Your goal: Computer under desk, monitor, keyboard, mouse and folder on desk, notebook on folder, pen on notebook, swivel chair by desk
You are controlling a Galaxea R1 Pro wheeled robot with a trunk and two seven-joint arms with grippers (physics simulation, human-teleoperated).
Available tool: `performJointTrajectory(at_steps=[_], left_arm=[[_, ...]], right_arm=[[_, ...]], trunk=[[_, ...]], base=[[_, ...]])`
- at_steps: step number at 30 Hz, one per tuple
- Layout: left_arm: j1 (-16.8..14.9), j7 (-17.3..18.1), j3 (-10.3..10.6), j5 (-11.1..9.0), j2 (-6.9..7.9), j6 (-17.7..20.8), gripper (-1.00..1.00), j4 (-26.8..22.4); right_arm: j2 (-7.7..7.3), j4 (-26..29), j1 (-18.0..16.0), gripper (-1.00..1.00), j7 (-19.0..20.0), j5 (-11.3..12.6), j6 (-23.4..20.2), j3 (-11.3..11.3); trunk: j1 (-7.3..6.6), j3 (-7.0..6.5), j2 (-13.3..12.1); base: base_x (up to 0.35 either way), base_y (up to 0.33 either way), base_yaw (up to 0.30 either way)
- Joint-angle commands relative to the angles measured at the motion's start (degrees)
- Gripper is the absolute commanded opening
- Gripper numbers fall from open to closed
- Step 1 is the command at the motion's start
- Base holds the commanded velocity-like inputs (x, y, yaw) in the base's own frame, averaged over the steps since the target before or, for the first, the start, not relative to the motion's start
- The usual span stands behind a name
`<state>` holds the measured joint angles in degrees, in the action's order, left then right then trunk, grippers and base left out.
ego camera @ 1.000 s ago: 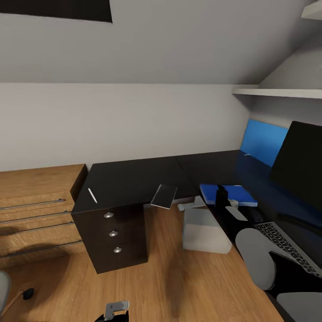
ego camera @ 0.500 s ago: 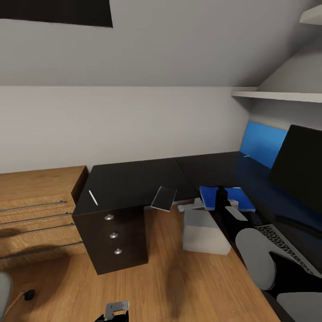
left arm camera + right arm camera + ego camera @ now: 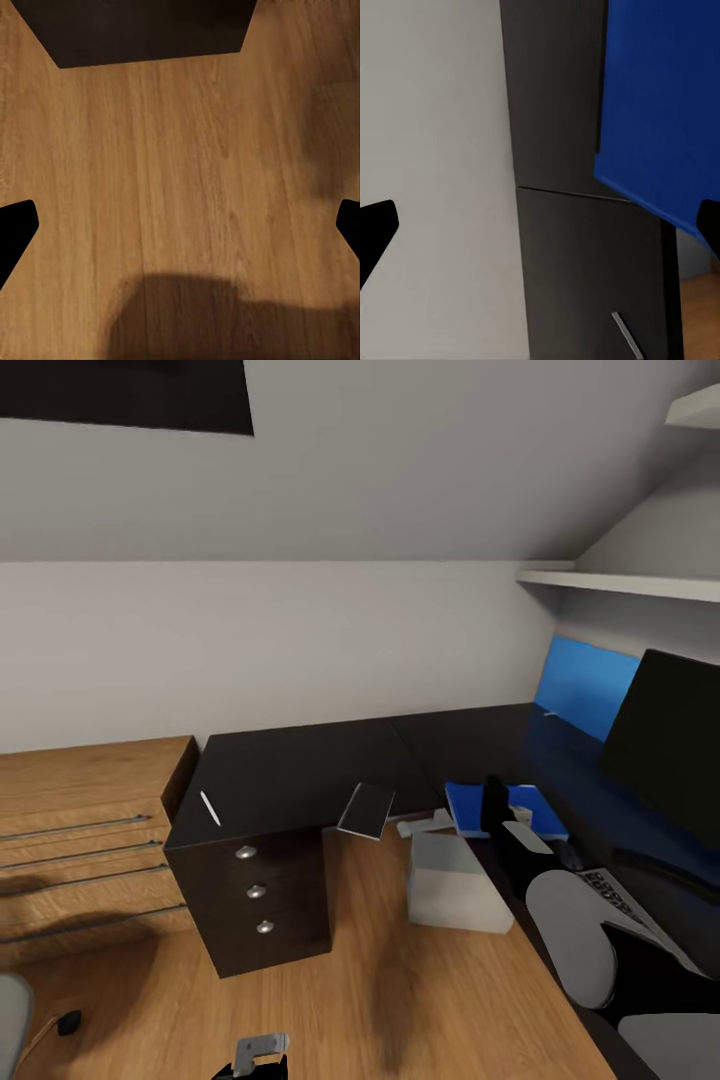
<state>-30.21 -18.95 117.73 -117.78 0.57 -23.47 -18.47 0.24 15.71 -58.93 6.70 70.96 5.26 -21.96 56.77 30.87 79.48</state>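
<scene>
On the black L-shaped desk (image 3: 300, 765) a blue folder (image 3: 520, 807) lies flat, with a black monitor (image 3: 670, 745) and part of a keyboard (image 3: 625, 895) further right. My right gripper (image 3: 493, 802) hovers over the folder's far edge and is open; its wrist view has the folder (image 3: 667, 105) off to the right and mostly wall and desk between wide-spread fingertips (image 3: 375, 232). A grey notebook (image 3: 366, 808) overhangs the desk's inner edge. A thin white pen (image 3: 209, 807) lies on the left wing. The grey computer (image 3: 455, 880) stands on the floor by the desk. My left gripper (image 3: 180, 225) hangs open low over the wooden floor.
A black drawer unit (image 3: 255, 895) carries the desk's left wing, and a wooden dresser (image 3: 90, 840) stands beside it. A white shelf (image 3: 620, 578) and a blue panel (image 3: 585, 685) are on the right wall. A grey rounded shape with a black castor (image 3: 67, 1020) sits at the lower left.
The whole picture has slid slightly down and the keyboard has dropped further behind my right arm, so the camera moved. Neither the desk's objects nor the grippers have visibly changed.
</scene>
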Motion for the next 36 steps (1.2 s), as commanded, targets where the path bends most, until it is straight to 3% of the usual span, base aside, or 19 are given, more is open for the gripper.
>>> performJointTrajectory(at_steps=[1, 13, 31, 36], left_arm=[[-0.11, -0.39, 0.48, -0.26, 0.04, -0.35, 1.0, -0.25], [-0.11, -0.46, 0.48, -0.26, 0.04, -0.4, 1.0, -0.25], [-0.11, -0.55, 0.48, -0.18, 0.02, -0.5, 1.0, -0.25], [-0.11, -0.61, 0.44, -0.18, -0.03, -0.58, 1.0, -0.25]], right_arm=[[0.03, -0.07, -0.05, 1.0, 0.35, 0.62, 0.19, -0.01], [0.24, -0.07, -0.05, 1.0, 0.48, 0.76, 0.11, 0.05], [0.52, -0.15, -0.05, 1.0, 0.44, 0.62, 0.04, 0.28], [1.23, -0.16, -0.05, 1.0, 0.42, 0.51, 0.02, 0.31]], trunk=[[-0.23, -0.13, -0.38], [-2.86, -2.28, -5.19], [-2.86, -2.66, -5.19], [-2.86, -2.82, -5.19]], base=[[0.0, 0.0, 0.0], [0.0, 0.0, 0.008], [0.0, 0.0, 0.21], [0.0, 0.0, 0.25]])
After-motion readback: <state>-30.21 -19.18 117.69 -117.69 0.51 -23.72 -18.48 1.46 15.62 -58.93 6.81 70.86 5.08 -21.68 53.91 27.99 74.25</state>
